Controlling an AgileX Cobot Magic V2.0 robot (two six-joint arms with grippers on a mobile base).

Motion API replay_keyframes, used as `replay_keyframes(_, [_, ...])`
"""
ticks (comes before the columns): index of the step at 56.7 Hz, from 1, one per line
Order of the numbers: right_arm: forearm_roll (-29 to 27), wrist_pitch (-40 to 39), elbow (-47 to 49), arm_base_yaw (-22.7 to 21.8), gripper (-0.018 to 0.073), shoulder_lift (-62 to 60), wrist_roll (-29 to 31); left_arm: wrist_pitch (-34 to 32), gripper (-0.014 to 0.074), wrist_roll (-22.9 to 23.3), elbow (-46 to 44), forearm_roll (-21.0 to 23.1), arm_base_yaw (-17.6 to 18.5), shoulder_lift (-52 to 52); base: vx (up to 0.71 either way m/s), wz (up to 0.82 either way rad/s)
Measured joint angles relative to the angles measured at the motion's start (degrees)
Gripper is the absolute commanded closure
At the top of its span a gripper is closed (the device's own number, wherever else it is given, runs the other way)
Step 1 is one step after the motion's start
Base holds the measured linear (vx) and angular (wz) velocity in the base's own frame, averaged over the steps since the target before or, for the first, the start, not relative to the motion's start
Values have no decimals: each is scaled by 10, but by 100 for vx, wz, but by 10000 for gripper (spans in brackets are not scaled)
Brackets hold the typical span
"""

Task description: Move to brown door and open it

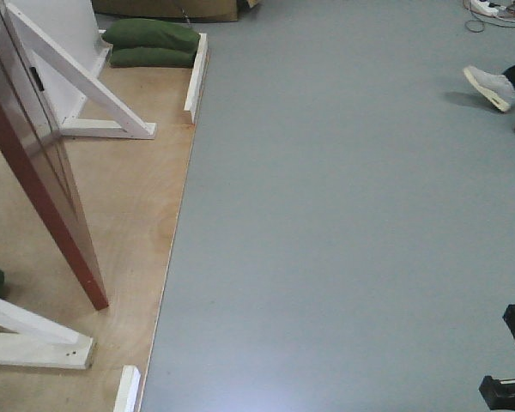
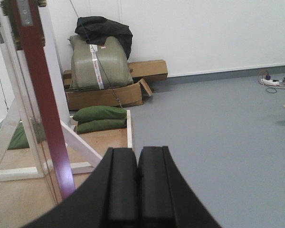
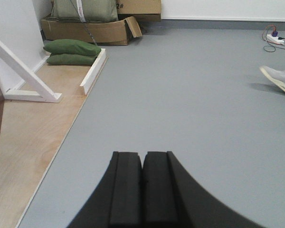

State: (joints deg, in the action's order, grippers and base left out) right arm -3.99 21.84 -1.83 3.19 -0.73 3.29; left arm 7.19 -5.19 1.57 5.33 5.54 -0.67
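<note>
Reading the task as nearly finished. Finding the brown door [image 1: 43, 172] swung wide off its frame, standing edge-on along the left side of the front view, with its lower corner hanging just above the plywood platform [image 1: 137, 215]. Seeing the same door as a dark red strip at the left of the left wrist view, carrying one silver latch plate [image 2: 24, 12] in the upper left corner. Catching only a dark sliver of it at the left edge of the right wrist view. Finding part of the handle at the upper left of the left wrist view.

Showing the left gripper [image 2: 137, 190] at bottom centre, with pads pressed together, gripping nothing and standing apart from the door. Showing the right gripper [image 3: 142, 190] likewise, with pads pressed together, gripping nothing and facing the grey floor [image 3: 190, 95].

Judging the approach and the swing as done; leaving, at most, a check of the opening angle.

Counting as follows:
- one door, two grippers;
- two white braces [image 1: 77, 77] in the front view, upper left and lower left;
- two green sandbags [image 1: 150, 34], stacked at top left;
- two cardboard boxes [image 2: 104, 97], one olive case [image 2: 97, 61], one black bag [image 2: 104, 28] on top of it;
- one power strip [image 2: 268, 81] at far right;
- two shoes [image 1: 493, 86] at the right edge of the front view.
</note>
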Motion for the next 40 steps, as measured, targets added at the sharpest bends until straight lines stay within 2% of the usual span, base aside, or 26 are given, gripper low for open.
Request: replay_keyframes(40, [0,0,0,0,559,0,0,0,600,0,0,0,0,0,42,-1])
